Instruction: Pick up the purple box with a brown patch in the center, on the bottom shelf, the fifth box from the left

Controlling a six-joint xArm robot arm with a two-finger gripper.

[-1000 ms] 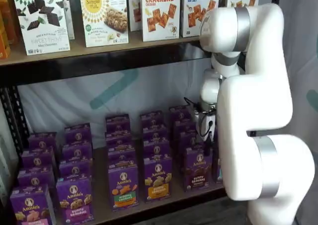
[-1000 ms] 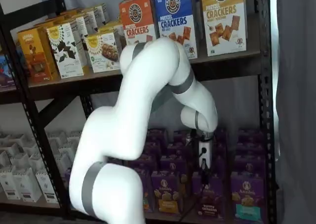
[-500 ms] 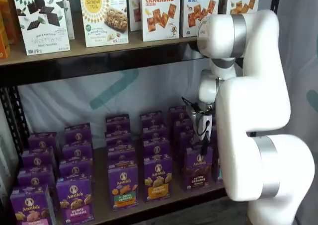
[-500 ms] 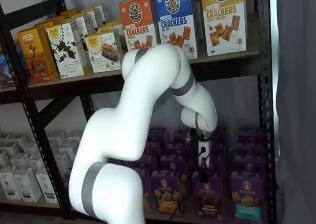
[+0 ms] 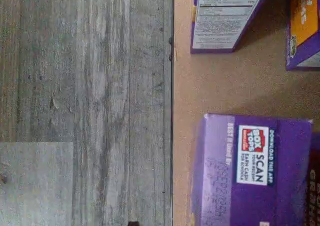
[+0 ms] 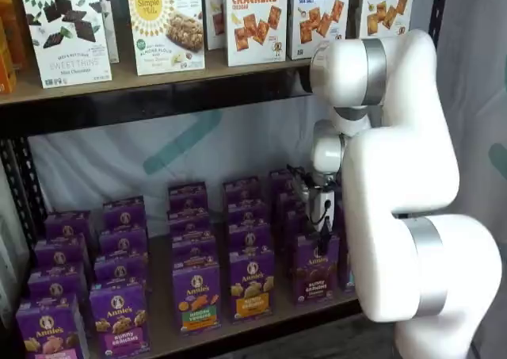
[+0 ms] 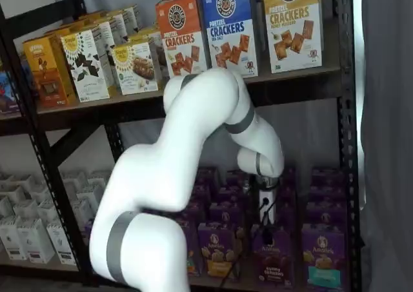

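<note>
The purple box [image 6: 314,269] with the brown patch stands upright at the front of its row on the bottom shelf [image 6: 158,273], and it shows in both shelf views [image 7: 271,256]. My gripper [image 6: 325,238] hangs just above this box's top, its white body and black fingers pointing down [image 7: 266,222]. The fingers stand open and hold nothing. In the wrist view the purple top of the box [image 5: 250,178] with its white scan label sits close below, with a strip of brown front face beside it and the tan shelf board [image 5: 220,94] around it.
More purple boxes stand in rows behind and beside it, with an orange-yellow-patch box [image 6: 252,284] on one side and a teal-patch box [image 7: 322,258] on the other. Cracker boxes [image 6: 256,18] line the upper tier. A black upright [image 7: 349,144] stands at the right. Grey wood floor [image 5: 85,106] lies beyond the shelf edge.
The gripper has come down a little and shifted slightly left toward the front box with the brown patch. The arm's upper joints leaned with it. No box has moved.
</note>
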